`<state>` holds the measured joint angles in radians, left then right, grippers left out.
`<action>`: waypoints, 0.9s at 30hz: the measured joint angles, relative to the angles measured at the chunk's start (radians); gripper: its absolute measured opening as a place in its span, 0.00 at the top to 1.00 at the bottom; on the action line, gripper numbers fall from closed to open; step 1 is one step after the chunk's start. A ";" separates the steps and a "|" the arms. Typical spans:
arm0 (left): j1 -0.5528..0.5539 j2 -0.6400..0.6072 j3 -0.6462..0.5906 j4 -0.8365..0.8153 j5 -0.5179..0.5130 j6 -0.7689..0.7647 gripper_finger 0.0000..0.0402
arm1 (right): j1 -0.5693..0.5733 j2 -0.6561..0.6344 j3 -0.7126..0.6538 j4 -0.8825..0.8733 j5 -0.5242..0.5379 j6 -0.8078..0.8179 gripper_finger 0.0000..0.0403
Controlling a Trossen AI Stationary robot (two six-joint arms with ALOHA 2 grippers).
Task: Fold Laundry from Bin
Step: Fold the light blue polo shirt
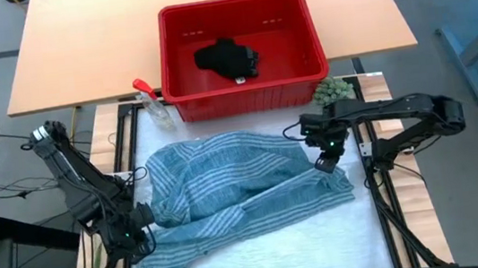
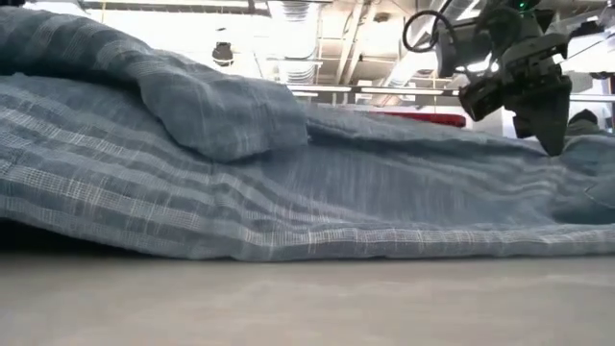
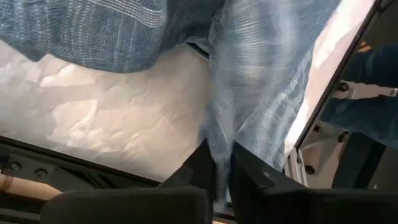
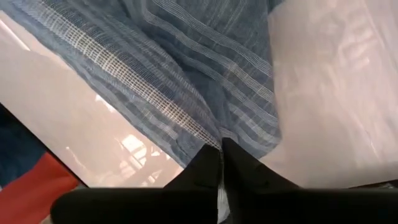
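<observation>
Spread step: striped shirt (image 1: 236,184) lies rumpled on the tabletop (image 1: 359,237) below the red bin (image 1: 243,52), left tool (image 1: 137,231) and right tool (image 1: 325,162) each clenched on a shirt edge; next, let go with both.

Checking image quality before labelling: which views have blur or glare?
Low view: bright ceiling lights wash out the background, tabletop foreground soft. Left wrist view: the striped shirt is smeared with blur. High view: evenly lit, red bin crisp.
</observation>
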<state>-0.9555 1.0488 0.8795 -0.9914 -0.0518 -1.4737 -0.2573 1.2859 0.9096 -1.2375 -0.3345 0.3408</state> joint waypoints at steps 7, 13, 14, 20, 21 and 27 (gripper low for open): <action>0.000 0.000 0.000 -0.014 0.057 0.014 0.74 | -0.016 0.009 0.029 -0.035 0.000 -0.037 0.73; 0.000 -0.010 0.001 -0.038 0.111 0.006 0.59 | -0.058 0.009 0.154 -0.099 0.029 -0.079 0.58; 0.000 -0.016 0.001 -0.038 0.111 -0.001 0.58 | -0.065 0.009 0.183 -0.115 0.047 -0.086 0.56; 0.000 -0.034 0.070 0.012 -0.025 0.001 0.56 | -0.048 -0.009 0.322 -0.143 -0.004 -0.168 0.50; 0.000 -0.034 0.081 0.055 -0.058 0.019 0.56 | -0.007 -0.019 0.327 -0.127 -0.044 -0.173 0.50; 0.003 0.100 0.112 0.397 -0.188 0.276 0.62 | 0.353 -0.049 0.295 0.021 -0.008 -0.196 0.51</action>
<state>-0.9526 1.1492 0.9915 -0.5946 -0.2394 -1.1974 0.0959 1.2368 1.2048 -1.2167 -0.3427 0.1448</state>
